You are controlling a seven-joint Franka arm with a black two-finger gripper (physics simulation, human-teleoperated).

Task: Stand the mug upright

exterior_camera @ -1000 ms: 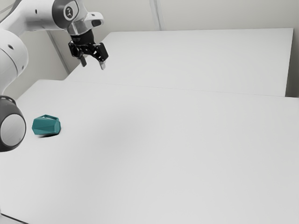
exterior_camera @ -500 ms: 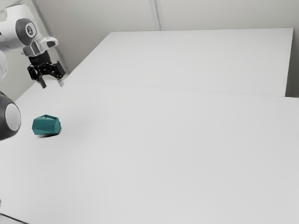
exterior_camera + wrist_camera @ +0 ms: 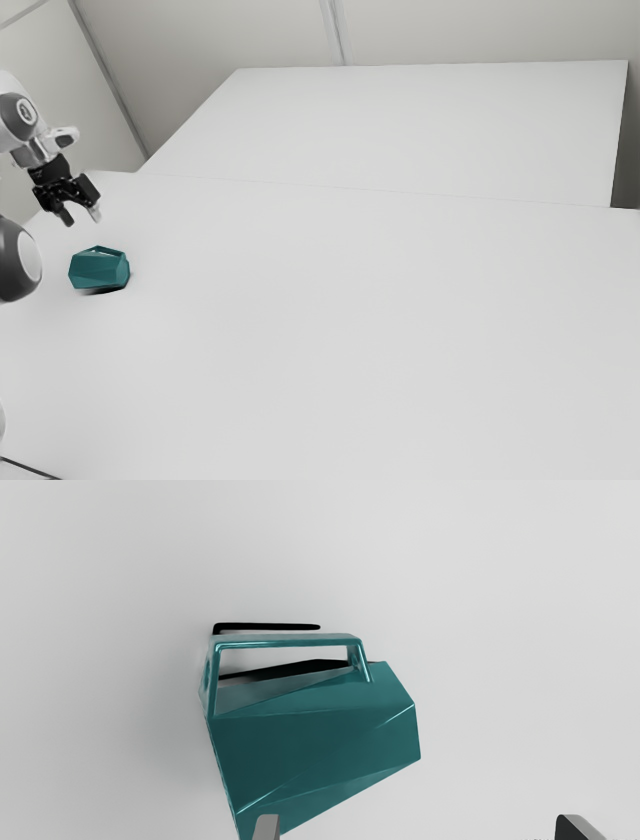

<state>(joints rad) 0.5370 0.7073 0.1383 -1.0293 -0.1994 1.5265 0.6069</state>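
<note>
My gripper (image 3: 81, 219) hangs in the air near the exterior view's left edge, above the table and a little off from the teal faceted mug (image 3: 99, 269). That mug lies on its side on the table, its handle up along the side farther from the exterior camera. In the wrist view the mug (image 3: 320, 745) shows its angular body and handle, with dark shadow beside it. The gripper (image 3: 417, 827) is open there, fingertips wide apart, one overlapping the mug's lower part in the picture and the other over bare table.
The white table (image 3: 380, 330) extends broadly toward the exterior view's right. Behind it stands another white surface (image 3: 420, 130). A thin dark line (image 3: 30, 468) crosses the exterior view's lower left corner.
Over the last second my arm has swung toward the exterior view's left and come lower, bringing the gripper nearer the mug. The mug has stayed in place.
</note>
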